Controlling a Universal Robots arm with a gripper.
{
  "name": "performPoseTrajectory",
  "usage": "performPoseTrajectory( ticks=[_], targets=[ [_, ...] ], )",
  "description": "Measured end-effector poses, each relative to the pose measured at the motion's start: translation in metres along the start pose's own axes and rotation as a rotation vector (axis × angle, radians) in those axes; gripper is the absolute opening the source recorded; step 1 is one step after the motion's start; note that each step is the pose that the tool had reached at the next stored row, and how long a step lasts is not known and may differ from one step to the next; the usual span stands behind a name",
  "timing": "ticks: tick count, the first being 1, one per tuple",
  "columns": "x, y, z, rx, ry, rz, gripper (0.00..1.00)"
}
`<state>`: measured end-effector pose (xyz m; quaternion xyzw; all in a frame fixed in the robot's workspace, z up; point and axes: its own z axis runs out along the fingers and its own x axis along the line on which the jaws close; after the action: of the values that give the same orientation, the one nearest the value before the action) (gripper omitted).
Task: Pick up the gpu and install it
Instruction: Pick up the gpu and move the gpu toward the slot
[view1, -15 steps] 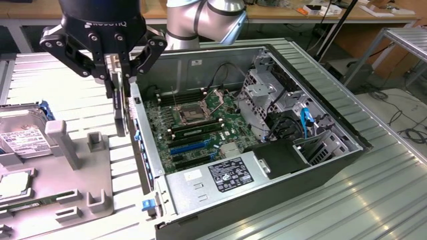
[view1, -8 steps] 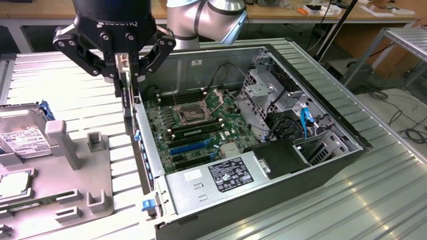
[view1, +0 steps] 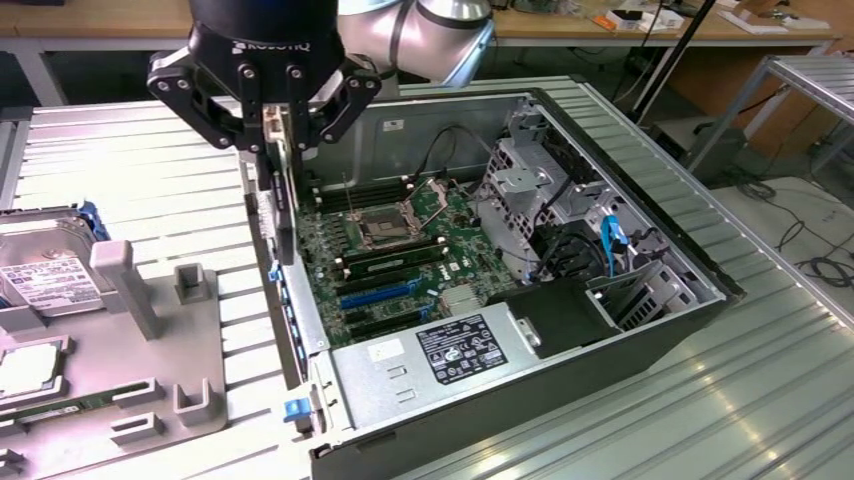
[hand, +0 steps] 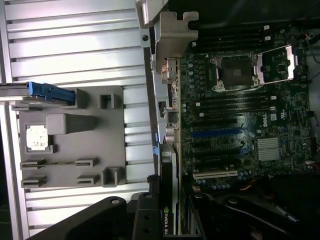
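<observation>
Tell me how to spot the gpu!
Find the big open computer case in the middle. Above its edge on the exterior view's left is the black gripper, clamped on the gpu. It is a thin dark card hanging edge-on, not standing in a holder like the labelled hard drive nearby.

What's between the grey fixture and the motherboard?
The gpu, held upright in the gripper, and the case wall; the exterior view shows it.

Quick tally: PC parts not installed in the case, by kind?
gpu: 1, held in the tool
hard drive: 1
CPU: 1
memory stick: 1
Total: 4
</observation>
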<state>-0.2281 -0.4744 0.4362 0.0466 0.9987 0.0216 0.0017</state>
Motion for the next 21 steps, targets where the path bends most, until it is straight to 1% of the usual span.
performPoseTrajectory(
  ticks=[3, 5, 9, 12, 17, 19, 21],
  targets=[
    [-0.007, 0.0007, 0.0001, 0.0000, 0.0000, 0.000, 0.27],
    [-0.015, 0.0015, 0.0001, 0.0000, 0.0000, 0.000, 0.27],
    [-0.024, 0.0023, 0.0001, 0.0000, 0.0001, -0.001, 0.27],
    [-0.034, 0.0032, 0.0002, -0.0001, 0.0001, -0.002, 0.27],
    [-0.045, 0.0045, 0.0003, -0.0001, 0.0001, -0.002, 0.27],
    [-0.054, 0.0055, 0.0004, -0.0001, 0.0001, -0.002, 0.27],
    [-0.059, 0.0060, 0.0004, 0.0000, 0.0001, -0.002, 0.27]
  ],
)
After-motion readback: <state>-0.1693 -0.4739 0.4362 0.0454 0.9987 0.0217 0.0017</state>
